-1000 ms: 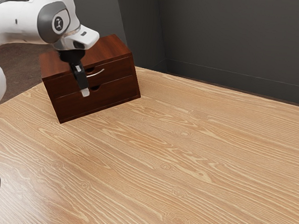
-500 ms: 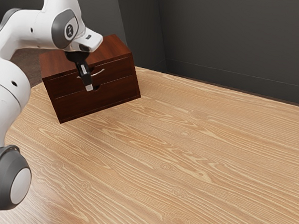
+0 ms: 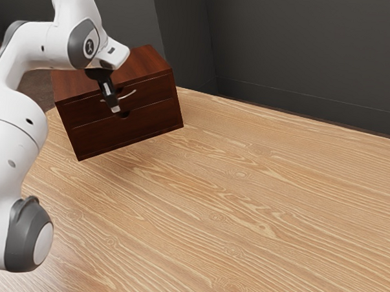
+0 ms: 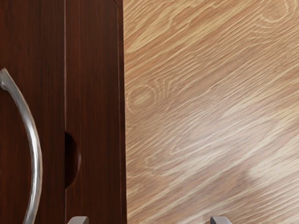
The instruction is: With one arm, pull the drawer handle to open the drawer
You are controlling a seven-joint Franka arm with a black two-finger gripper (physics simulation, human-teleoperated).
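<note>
A dark red-brown wooden cabinet [image 3: 148,115] with two drawers stands at the back left of the table. The upper drawer front [image 3: 149,86] carries a curved silver handle [image 3: 127,94], and it sits flush with the cabinet. My gripper [image 3: 115,106] hangs right in front of that drawer face, at the handle's left end in the exterior view. In the wrist view the handle [image 4: 32,140] arcs beside the lower drawer's finger notch [image 4: 71,158]. Both fingertips [image 4: 78,219] stand wide apart there, open, and the handle lies outside the gap between them.
The light wooden table [image 3: 244,200] stretches wide toward the exterior view's right and front. Dark walls [image 3: 303,47] close the back. My white arm [image 3: 14,144] fills the exterior view's left edge.
My hand has risen a little and closed in on the upper drawer front near the handle. The arm's lower links have swung into view at the left. The drawer has not moved.
</note>
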